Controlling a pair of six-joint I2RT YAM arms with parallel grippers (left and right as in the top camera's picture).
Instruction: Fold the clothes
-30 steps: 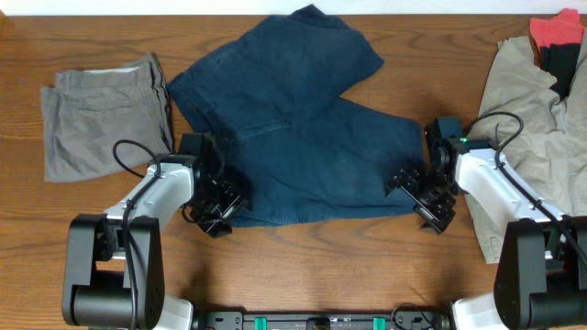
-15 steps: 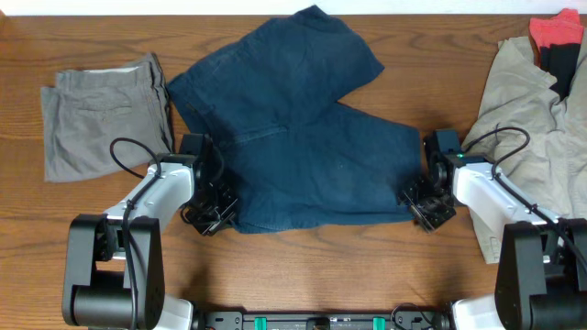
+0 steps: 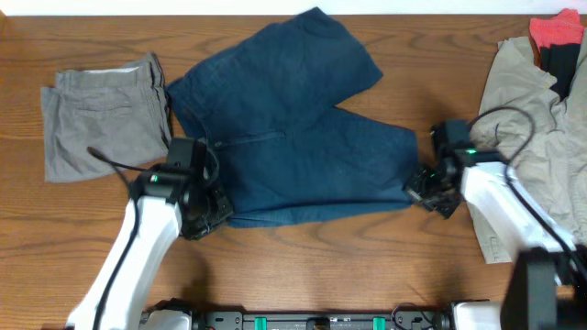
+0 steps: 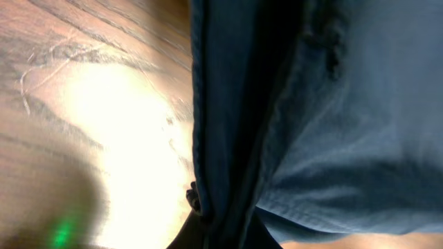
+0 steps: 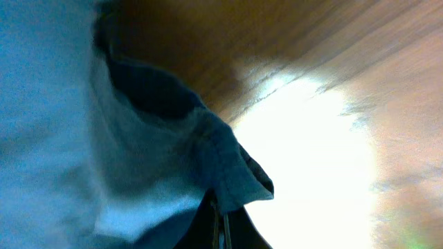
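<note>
Navy shorts (image 3: 293, 128) lie spread across the middle of the bench (image 3: 303, 266), with one leg reaching the top centre of the overhead frame. The left jaws are clenched on the hem at the lower left corner. The right jaws grasp the corner at the right edge. Both wrist views show cloth pinched. This looks like the start of the first fold. The next move probably calls for lifting both corners together and carrying them over the garment, keeping the cloth taut.
</note>
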